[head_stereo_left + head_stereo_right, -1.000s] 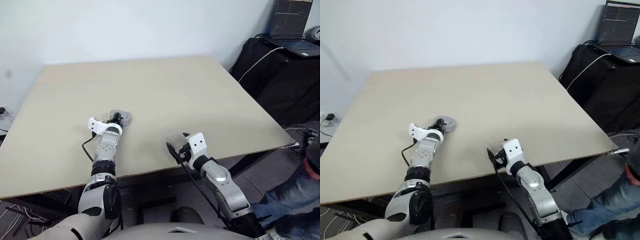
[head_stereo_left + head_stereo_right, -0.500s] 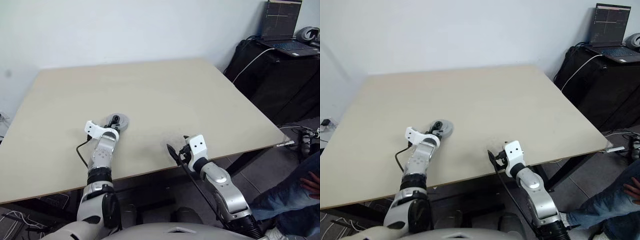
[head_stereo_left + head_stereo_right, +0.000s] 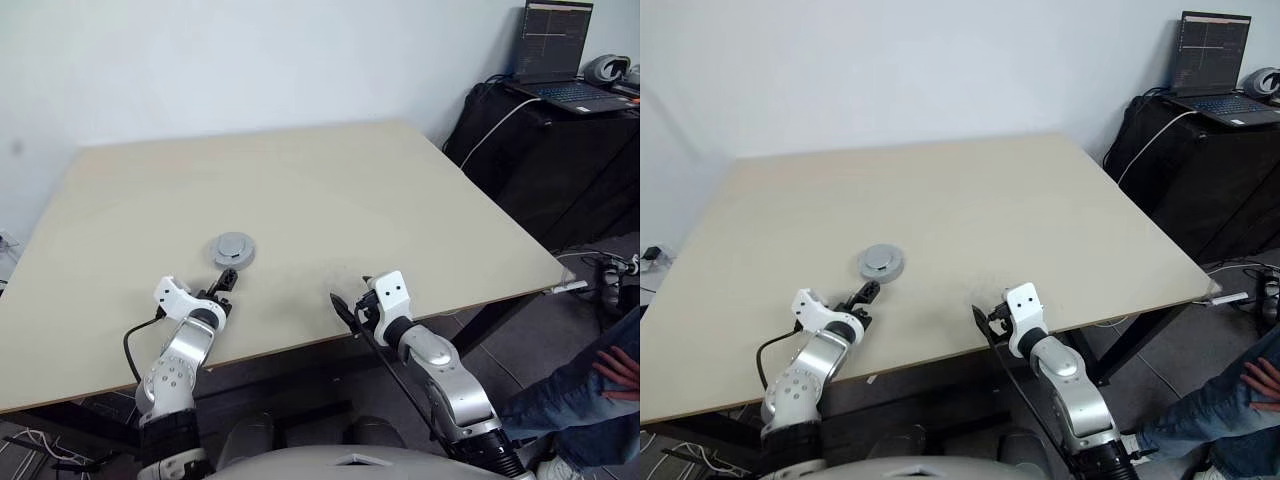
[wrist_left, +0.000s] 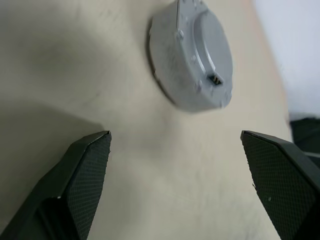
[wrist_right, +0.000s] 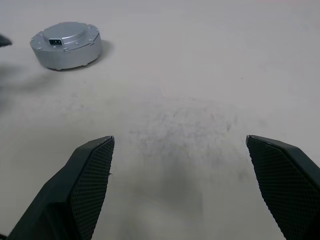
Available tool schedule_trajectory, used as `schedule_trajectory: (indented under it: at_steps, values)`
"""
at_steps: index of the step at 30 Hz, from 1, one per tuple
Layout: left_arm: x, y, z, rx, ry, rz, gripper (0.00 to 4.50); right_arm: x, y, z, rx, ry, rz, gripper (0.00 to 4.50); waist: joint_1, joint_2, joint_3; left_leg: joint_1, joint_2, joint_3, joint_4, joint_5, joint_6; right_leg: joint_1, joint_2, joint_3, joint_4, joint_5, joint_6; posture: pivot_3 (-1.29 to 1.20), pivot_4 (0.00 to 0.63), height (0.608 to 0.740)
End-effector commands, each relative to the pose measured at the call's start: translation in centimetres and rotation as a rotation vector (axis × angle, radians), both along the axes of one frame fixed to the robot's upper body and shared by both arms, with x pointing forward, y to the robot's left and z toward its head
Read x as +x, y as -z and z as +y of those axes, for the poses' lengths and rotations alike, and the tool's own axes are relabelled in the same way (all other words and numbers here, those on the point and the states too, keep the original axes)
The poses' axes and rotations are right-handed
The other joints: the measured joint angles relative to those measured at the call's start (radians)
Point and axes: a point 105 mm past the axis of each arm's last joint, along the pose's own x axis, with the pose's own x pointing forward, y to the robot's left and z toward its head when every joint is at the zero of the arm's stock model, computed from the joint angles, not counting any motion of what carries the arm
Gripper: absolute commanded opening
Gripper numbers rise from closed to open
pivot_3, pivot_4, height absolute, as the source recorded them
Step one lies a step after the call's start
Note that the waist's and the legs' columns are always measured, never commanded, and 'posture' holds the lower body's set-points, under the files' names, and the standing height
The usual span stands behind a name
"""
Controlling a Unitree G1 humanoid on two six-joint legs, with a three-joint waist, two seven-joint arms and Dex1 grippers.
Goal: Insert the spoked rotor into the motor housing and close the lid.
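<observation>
A second ago the left gripper (image 3: 226,283) was at the closed motor housing (image 3: 233,250); now it has drawn back toward the desk's (image 3: 320,190) near edge, jaws wide and empty, leaving the housing alone on the desk with its lid (image 4: 212,50) seated on top. The right gripper (image 3: 350,305) hangs wide open and empty at the near edge, unmoved. The rotor is presumably inside, so the task looks finished. No brand, label or readable writing shows on the housing.
</observation>
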Motion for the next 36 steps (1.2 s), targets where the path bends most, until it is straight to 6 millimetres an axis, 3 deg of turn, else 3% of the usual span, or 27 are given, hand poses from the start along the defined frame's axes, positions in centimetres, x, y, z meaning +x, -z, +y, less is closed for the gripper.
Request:
schedule_trajectory:
  at_steps: [1, 6, 9, 15, 16, 19, 30, 31, 36]
  values:
    - [-0.7, -0.9, -0.2, 0.259, 0.083, -0.079, 4.42, 0.9, -1.5, 0.2, 0.027, -0.004, -0.059, 4.50, 0.004, 0.000, 0.000, 0.000, 0.000, 0.001, -0.001, 0.000, 0.000, -0.001, 0.000, 0.001, 0.000, 0.001, -0.003, 0.00, 0.000, 0.740]
    - [-1.2, -1.9, 0.0, 0.636, 0.099, -0.192, 4.42, 1.2, -1.7, 0.2, 0.039, 0.022, -0.094, 4.50, 0.016, -0.002, 0.001, -0.002, 0.000, 0.006, -0.007, 0.001, -0.003, -0.009, 0.001, 0.005, 0.000, 0.000, -0.007, 0.00, 0.000, 0.740]
    - [-1.4, -3.0, -1.1, 0.895, 0.157, -0.304, 4.42, 1.6, -1.8, -0.3, 0.065, 0.081, -0.113, 4.50, 0.023, -0.001, 0.002, -0.005, 0.001, 0.008, -0.008, 0.001, -0.003, -0.013, 0.000, 0.007, 0.001, 0.000, -0.007, 0.00, 0.000, 0.740]
    - [-1.9, -3.1, -2.5, 1.071, 0.190, -0.393, 4.42, 1.9, -2.0, -1.0, 0.100, 0.160, -0.141, 4.50, 0.024, 0.000, 0.002, -0.011, 0.001, 0.012, -0.009, 0.001, -0.003, -0.022, 0.000, 0.011, 0.001, 0.001, -0.006, 0.00, 0.000, 0.740]
    - [-2.0, -3.1, -2.6, 1.066, 0.187, -0.398, 4.47, 1.9, -1.9, -1.2, 0.102, 0.172, -0.141, 4.31, 0.024, 0.000, 0.002, -0.013, 0.001, 0.012, -0.009, 0.001, -0.003, -0.024, 0.000, 0.011, 0.001, 0.001, -0.007, 0.00, 0.000, 0.740]
    - [-2.4, -2.8, -2.9, 1.035, 0.188, -0.399, 3.89, 1.6, -1.6, -1.6, 0.110, 0.189, -0.132, 3.57, 0.024, 0.000, 0.002, -0.014, 0.001, 0.012, -0.009, 0.001, -0.003, -0.026, 0.000, 0.011, 0.001, 0.001, -0.007, 0.00, 0.000, 0.740]
    - [-2.5, -2.5, -2.9, 1.031, 0.186, -0.401, 0.23, 1.5, -1.4, -2.1, 0.096, 0.212, -0.130, 0.00, 0.023, 0.001, 0.002, -0.015, 0.001, 0.012, -0.005, 0.001, -0.002, -0.025, 0.000, 0.009, 0.002, 0.001, -0.005, 0.00, 0.000, 0.740]
    - [-2.5, -2.5, -2.9, 1.030, 0.185, -0.402, 0.03, 1.5, -1.4, -2.1, 0.096, 0.213, -0.131, 0.00, 0.023, 0.001, 0.002, -0.015, 0.001, 0.012, -0.005, 0.001, -0.002, -0.025, 0.000, 0.008, 0.002, 0.001, -0.005, 0.00, 0.000, 0.740]
    - [-2.5, -2.7, -2.7, 1.026, 0.171, -0.403, 0.03, 1.6, -1.4, -2.4, 0.103, 0.234, -0.132, 0.00, 0.024, 0.001, 0.002, -0.015, 0.001, 0.012, -0.005, 0.001, -0.002, -0.025, 0.001, 0.008, 0.002, 0.002, -0.005, 0.00, 0.000, 0.740]
